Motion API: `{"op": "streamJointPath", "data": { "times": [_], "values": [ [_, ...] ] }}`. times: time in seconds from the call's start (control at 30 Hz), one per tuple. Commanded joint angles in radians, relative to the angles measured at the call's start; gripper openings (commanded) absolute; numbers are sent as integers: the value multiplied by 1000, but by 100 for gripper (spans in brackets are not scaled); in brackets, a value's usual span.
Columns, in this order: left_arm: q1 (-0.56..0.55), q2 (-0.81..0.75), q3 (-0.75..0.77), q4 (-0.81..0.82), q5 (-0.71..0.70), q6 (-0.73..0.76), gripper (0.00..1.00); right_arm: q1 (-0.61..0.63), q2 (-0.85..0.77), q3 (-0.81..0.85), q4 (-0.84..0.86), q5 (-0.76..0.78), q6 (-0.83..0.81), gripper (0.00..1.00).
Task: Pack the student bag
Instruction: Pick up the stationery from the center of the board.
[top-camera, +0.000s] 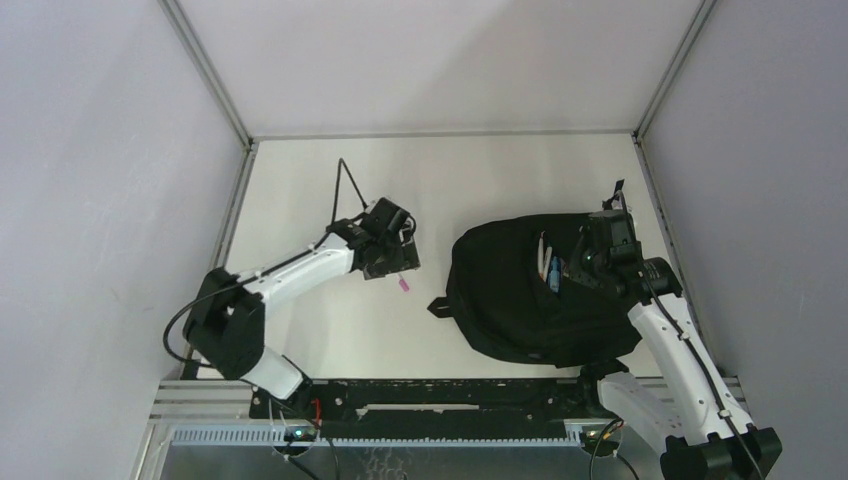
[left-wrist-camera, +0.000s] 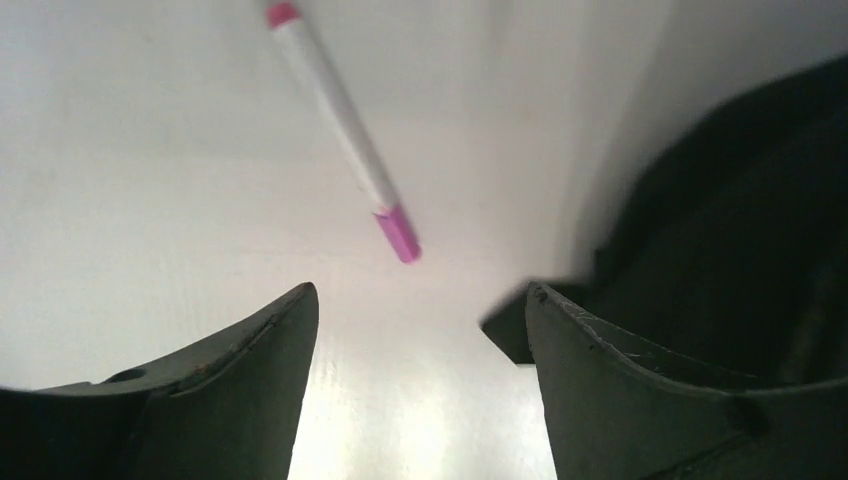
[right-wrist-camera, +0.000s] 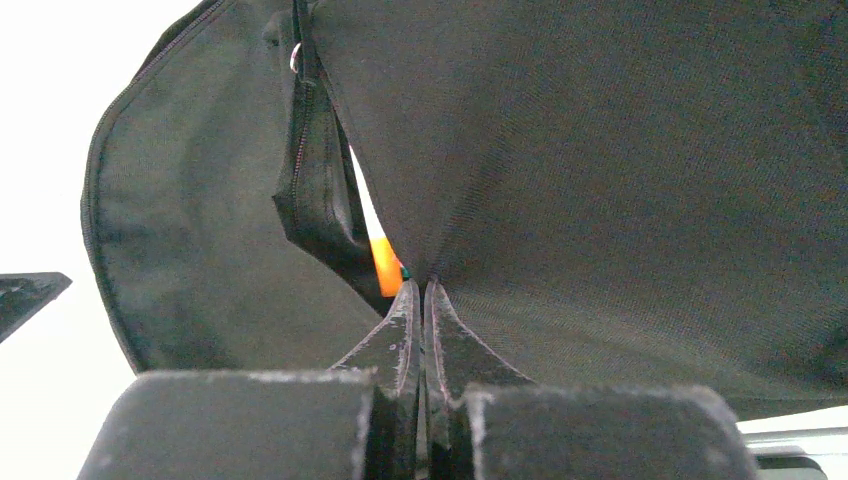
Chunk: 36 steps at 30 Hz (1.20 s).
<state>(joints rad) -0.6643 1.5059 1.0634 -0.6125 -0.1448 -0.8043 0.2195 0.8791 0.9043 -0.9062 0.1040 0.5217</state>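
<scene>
Right now the student bag (top-camera: 530, 310) lies flat on the right half of the table (top-camera: 330, 180), just ahead of my right arm's base. Its front pocket (right-wrist-camera: 320, 210) is pulled open as a slit. A few pens (top-camera: 545, 265) show in that slit from above, and my right wrist view catches an orange pen (right-wrist-camera: 385, 265) inside it. My right fingers (right-wrist-camera: 422, 295) are clenched on the fabric at the pocket's edge, so that arm is taken up with holding the mouth open.

Left of the bag, and apart from it, a pink-capped pen (left-wrist-camera: 335, 125) lies loose on the table. My left fingers (top-camera: 395, 262) hang over it, spread wide and holding nothing.

In the left wrist view the pen sits just beyond the fingertips. Its pink cap is the nearer end and falls about midway in the gap, while the white barrel slants off to the far left. The long axis therefore runs mostly away from me and steeply across the line my fingers close along, which I judge suits a pinch across the barrel. I would reach forward and shade a little left to catch the barrel rather than the cap tip. The bag's dark edge fills the right of that same view, so the carry to the pocket goes rightward.
</scene>
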Motion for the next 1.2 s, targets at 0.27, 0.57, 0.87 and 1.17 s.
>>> {"op": "streamJointPath", "data": {
  "times": [0.27, 0.57, 0.87, 1.17],
  "values": [
    [30, 260, 32, -17, -116, -84, 66, 11, -34, 31, 0, 28, 0, 0],
    [56, 302, -15, 16, -83, -119, 40, 11, -31, 31, 1, 31, -1, 0],
    [57, 67, -58, 38, -121, -40, 0, 9, -31, 31, 1, 32, -1, 0],
    [-6, -109, 76, 20, 165, 141, 0, 10, -6, 31, 25, 31, 5, 0]
  ]
}}
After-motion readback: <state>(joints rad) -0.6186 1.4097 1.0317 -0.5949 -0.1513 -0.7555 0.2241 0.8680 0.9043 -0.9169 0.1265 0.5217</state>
